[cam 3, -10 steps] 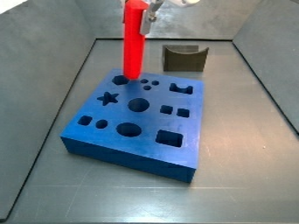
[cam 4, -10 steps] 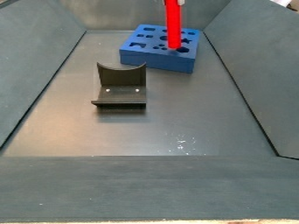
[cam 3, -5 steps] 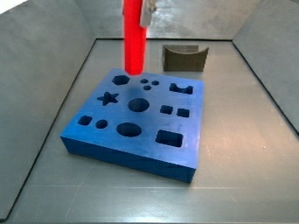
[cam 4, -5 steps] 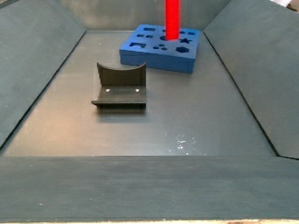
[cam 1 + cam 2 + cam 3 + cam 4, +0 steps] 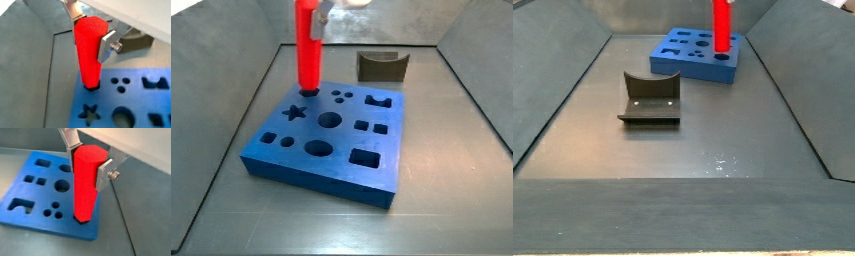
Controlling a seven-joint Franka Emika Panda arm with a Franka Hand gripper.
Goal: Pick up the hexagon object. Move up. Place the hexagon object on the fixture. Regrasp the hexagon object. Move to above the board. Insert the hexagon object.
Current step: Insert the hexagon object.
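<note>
tool (image 5: 85,159): clamped on the top end of the red bar (image 5: 87,185), above the blue board (image 5: 338,150)
bar: upright, long axis vertical, lower tip at a hole near the board's far corner
alignment: tip looks at the hole mouth; seating depth unclear
fixture (image 5: 651,98): empty, well apart
next: straight push down, likely

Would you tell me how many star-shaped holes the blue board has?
1: the star hole lies by the board's edge, beside the upright hexagon object that the gripper holds above the board.
</note>
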